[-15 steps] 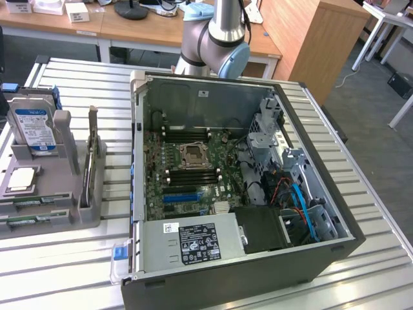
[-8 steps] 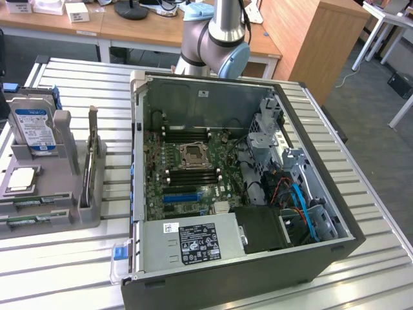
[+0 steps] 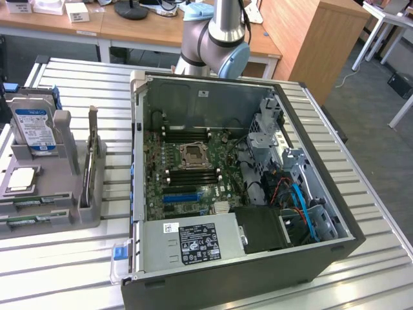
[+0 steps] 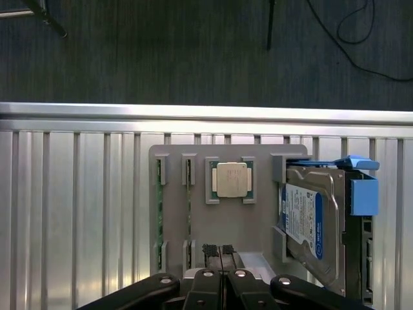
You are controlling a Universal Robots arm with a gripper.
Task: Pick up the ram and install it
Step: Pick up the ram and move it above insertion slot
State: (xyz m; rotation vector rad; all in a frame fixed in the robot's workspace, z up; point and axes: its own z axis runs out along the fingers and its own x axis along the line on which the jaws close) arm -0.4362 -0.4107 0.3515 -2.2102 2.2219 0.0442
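Two ram sticks stand on edge in a grey holder (image 4: 251,226); each shows as a thin green strip (image 4: 157,213) (image 4: 189,213). In the exterior view they lie at the holder's near left corner (image 3: 29,203). My gripper (image 4: 219,249) hangs well above the holder, beside the ram and apart from it. Its two black pads (image 4: 210,249) are pressed together with nothing between them. The open PC case (image 3: 213,81) holds the motherboard, with long black memory slots (image 3: 190,173) on either side of the CPU socket (image 3: 192,155).
The holder also carries a CPU (image 4: 232,179) and a hard drive (image 4: 310,219) with a blue bracket (image 4: 363,194). A blue expansion slot (image 3: 182,196), a power supply (image 3: 193,242) and drive cages (image 3: 271,139) are in the case. The arm (image 3: 216,39) rises behind the case.
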